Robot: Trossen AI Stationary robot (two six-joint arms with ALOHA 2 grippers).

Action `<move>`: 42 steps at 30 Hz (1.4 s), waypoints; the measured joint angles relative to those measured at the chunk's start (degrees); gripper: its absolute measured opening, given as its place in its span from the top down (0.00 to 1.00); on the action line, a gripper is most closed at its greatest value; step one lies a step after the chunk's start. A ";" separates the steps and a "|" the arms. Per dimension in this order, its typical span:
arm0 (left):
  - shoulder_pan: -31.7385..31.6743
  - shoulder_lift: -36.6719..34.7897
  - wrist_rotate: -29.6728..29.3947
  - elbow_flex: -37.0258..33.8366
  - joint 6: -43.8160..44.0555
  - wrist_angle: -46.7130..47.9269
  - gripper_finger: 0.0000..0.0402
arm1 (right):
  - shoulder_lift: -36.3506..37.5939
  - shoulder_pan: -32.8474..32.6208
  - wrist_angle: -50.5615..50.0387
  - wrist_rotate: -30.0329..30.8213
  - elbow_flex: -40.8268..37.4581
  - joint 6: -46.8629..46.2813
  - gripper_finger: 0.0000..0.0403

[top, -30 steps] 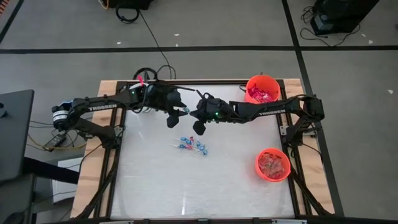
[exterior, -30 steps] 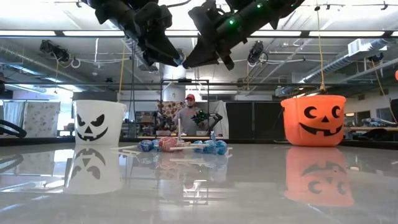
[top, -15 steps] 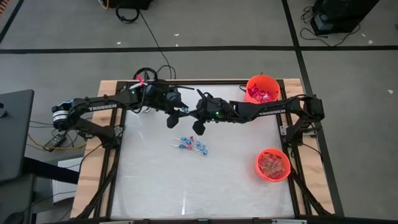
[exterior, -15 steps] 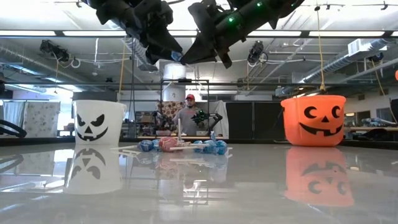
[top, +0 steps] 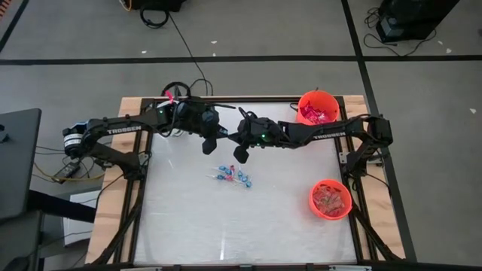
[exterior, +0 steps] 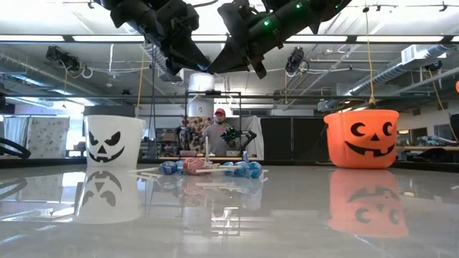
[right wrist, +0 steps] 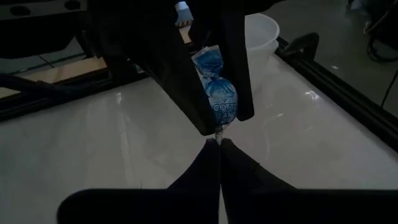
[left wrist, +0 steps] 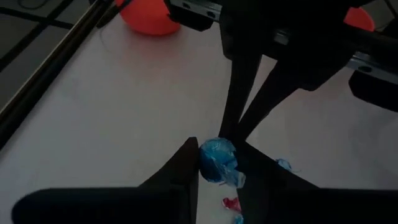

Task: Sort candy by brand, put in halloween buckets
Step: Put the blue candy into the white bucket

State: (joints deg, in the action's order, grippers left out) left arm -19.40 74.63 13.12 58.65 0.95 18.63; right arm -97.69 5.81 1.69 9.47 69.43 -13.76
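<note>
Handover in mid-air above the far middle of the surface [top: 188, 226]. The left hand [left wrist: 216, 163] has just closed its fingers round a blue-wrapped sweet [left wrist: 216, 160]; one second ago those fingers stood well apart on either side of it. The right hand [right wrist: 219, 144] is pinched shut on the thin twisted tail of the same sweet, seen in the right wrist view hanging directly below the blue ball. So both hands grip the one piece at this instant.

Judgement: the transfer is at its crossover. The right hand has yet to let go, after which the left arm can carry the sweet to the white bucket [exterior: 113, 140] on its own side.

Against the earlier frames: arm positions in the high view are almost unchanged; the left hand has edged slightly toward the right one and narrowed.

Remaining blue sweets [top: 230, 176] lie in a small cluster at mid-surface, untouched. The far orange bucket [top: 317, 109] holds red packets; the near orange bucket [top: 331, 199] holds mixed small pieces. What the white bucket contains cannot be told.
</note>
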 joint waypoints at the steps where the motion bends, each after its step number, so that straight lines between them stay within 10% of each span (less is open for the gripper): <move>1: -0.06 0.00 -0.49 0.00 0.27 0.00 0.80 | 0.00 0.12 -0.02 -0.27 0.00 -0.39 0.96; 15: -16.53 -7.25 -22.91 1.13 -0.78 27.95 0.78 | -1.20 -0.32 -10.48 -0.39 -2.98 -12.86 0.63; 33: -36.60 -8.02 -21.53 -10.79 -2.19 24.08 0.77 | -2.01 -2.71 -7.16 -4.23 -7.08 -15.81 0.62; 42: -37.55 -7.30 -19.88 -13.01 -1.51 22.96 0.51 | -10.48 -2.77 -2.56 -7.82 -6.60 -10.62 0.61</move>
State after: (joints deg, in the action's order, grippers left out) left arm -56.94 67.33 -6.77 45.64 -0.56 41.59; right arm -108.17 3.04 -0.86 1.65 62.83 -24.38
